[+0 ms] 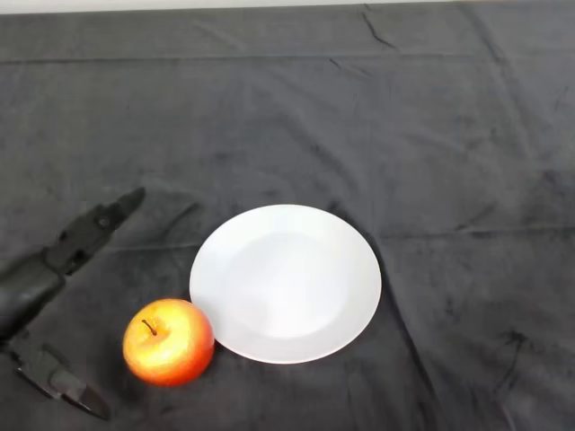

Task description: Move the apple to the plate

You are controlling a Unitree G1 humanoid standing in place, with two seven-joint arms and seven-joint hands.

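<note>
Red-orange apple (168, 341) sits on the dark worktop (449, 135) at lower left of the frame, just beside the empty white plate (286, 283). The left hand (36, 287) flanks it, fingers spread apart, holding nothing. Grasp and transfer remain.

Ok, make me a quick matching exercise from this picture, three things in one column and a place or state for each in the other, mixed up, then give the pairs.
Things:
1. apple
2. plate
3. left hand

Descriptions:
A. white, with nothing on it, at the middle of the dark cloth
B. open, fingers spread apart, at the left edge
C. red-orange, stem up, on the cloth against the plate's lower left rim

Pairs: 1-C, 2-A, 3-B
</note>
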